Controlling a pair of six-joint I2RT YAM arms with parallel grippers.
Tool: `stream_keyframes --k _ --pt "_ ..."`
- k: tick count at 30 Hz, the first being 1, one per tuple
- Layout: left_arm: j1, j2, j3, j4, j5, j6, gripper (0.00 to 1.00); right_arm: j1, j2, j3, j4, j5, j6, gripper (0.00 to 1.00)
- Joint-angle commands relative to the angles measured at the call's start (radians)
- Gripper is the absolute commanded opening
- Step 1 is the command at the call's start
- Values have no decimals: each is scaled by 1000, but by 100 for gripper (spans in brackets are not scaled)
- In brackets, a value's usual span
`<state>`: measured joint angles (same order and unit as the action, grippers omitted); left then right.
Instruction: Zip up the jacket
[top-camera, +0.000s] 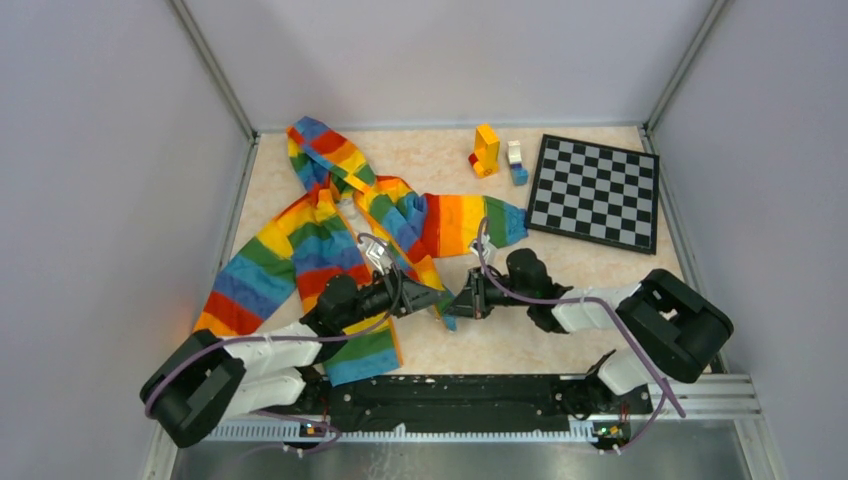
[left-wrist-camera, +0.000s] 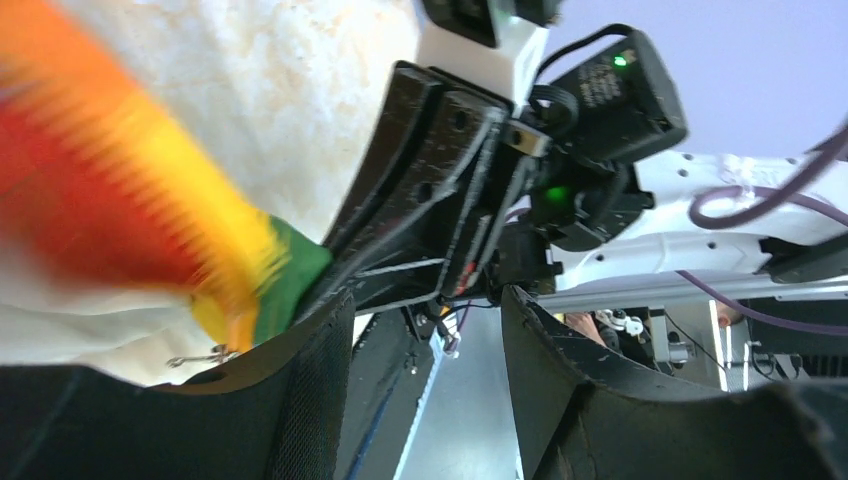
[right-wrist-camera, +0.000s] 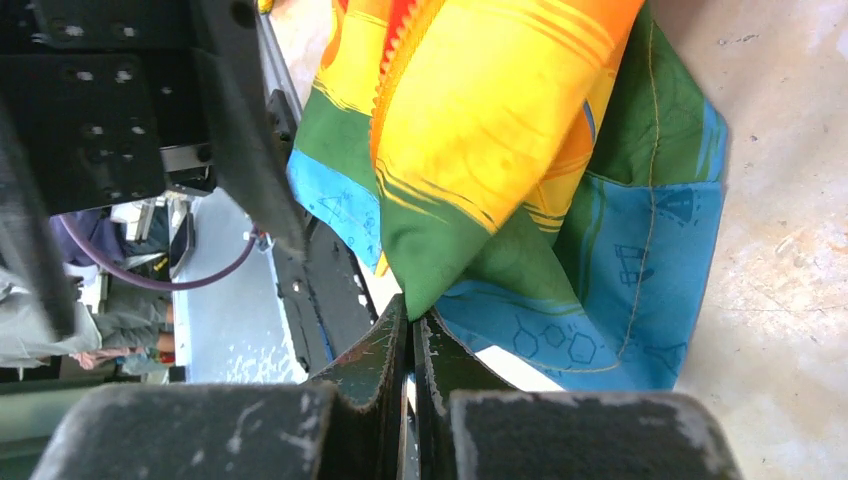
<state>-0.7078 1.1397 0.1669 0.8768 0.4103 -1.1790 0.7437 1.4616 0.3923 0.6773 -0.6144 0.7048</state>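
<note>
The rainbow-striped jacket (top-camera: 320, 245) lies spread on the table's left half, hood toward the back. Its lower front corner is lifted near the middle. My right gripper (top-camera: 458, 303) is shut on that corner: in the right wrist view the green tip of the jacket (right-wrist-camera: 520, 150) is pinched between the closed fingers at the gripper (right-wrist-camera: 412, 318). Orange zipper teeth (right-wrist-camera: 395, 60) run along the hem above. My left gripper (top-camera: 436, 299) faces the right one, tip to tip. It stands open (left-wrist-camera: 425, 335) with nothing between its fingers, the jacket (left-wrist-camera: 130, 200) blurred just to its left.
A black-and-white chessboard (top-camera: 594, 190) lies at the back right. Beside it stand a yellow block tower (top-camera: 486, 150) and a small white-and-blue block (top-camera: 516, 162). Grey walls close in the table on three sides, and a black rail (top-camera: 480, 400) runs along the near edge.
</note>
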Motion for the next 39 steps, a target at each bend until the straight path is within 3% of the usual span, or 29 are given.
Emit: stream_keyframes --k 1,9,13,25,31,37,39 --pt "-10 -99 0 -72 -7 17 60 -14 7 2 44 -10 1 0" --pt "-9 -213 0 -398 -110 66 68 -19 -2 1 60 -53 -1 0" --pt "-7 -204 8 -391 -142 90 71 -21 14 9 86 -103 -1 0" --pt "-7 32 62 -194 -66 114 64 -21 17 3 108 -126 1 0" --pt "-7 35 59 -133 -37 127 57 -22 22 5 112 -135 1 0" --pt "-7 -17 45 -151 -49 133 43 -23 20 6 105 -133 1 0" --pt "-7 -31 43 -165 -53 141 33 -23 19 11 99 -136 2 0"
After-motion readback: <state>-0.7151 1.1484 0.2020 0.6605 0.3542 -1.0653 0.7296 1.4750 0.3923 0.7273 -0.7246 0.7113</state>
